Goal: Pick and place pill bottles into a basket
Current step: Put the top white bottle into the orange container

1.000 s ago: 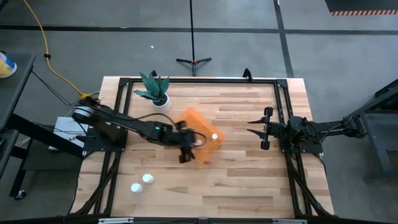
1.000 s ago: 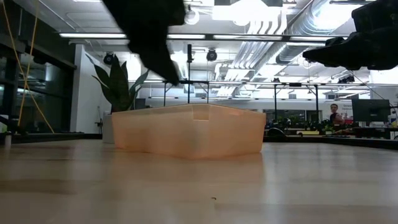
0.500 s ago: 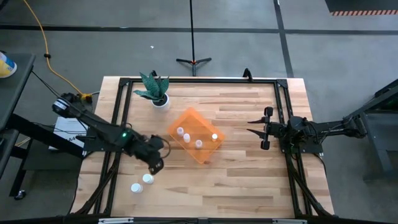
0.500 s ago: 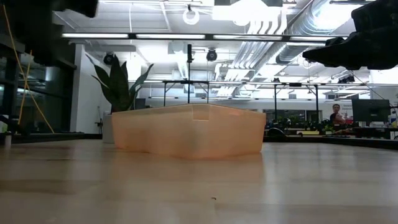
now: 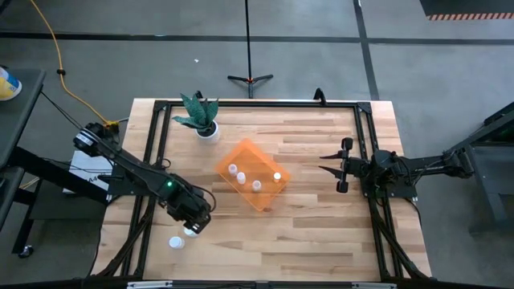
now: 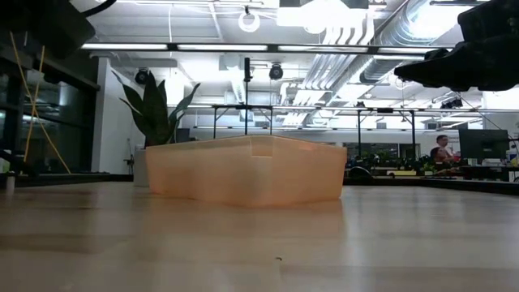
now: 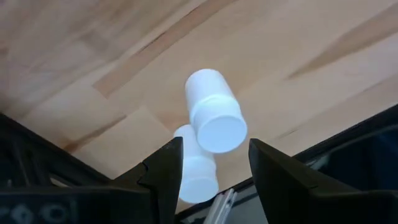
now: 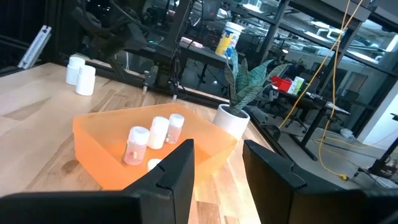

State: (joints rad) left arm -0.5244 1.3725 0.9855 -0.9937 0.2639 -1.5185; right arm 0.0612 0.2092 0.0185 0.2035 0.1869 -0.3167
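Observation:
The orange basket [image 5: 262, 195] stands mid-table with several white pill bottles [image 5: 257, 185] upright inside; it also shows in the right wrist view [image 8: 93, 140] and the low view [image 6: 251, 170]. Two more white-capped bottles stand on the wood near the table's near left corner: one [image 5: 190, 232] right under my left gripper [image 5: 196, 222], one [image 5: 175, 242] just beyond it. In the left wrist view my left gripper [image 7: 214, 168] is open above them, its fingers on either side of the upper bottle [image 7: 213, 113] and over the lower one [image 7: 196, 169], touching neither. My right gripper [image 5: 336, 170] waits open at the right.
A white pot with a green plant [image 5: 202, 120] stands behind the basket at the far left. The black frame rails [image 5: 157, 152] run along the table's sides. Bare wood lies in front of the basket and between it and my right gripper [image 8: 217, 168].
My left gripper has left the basket's near left side and gone toward the table's near left corner, ending over the two loose bottles. The basket and the bottles have stayed put.

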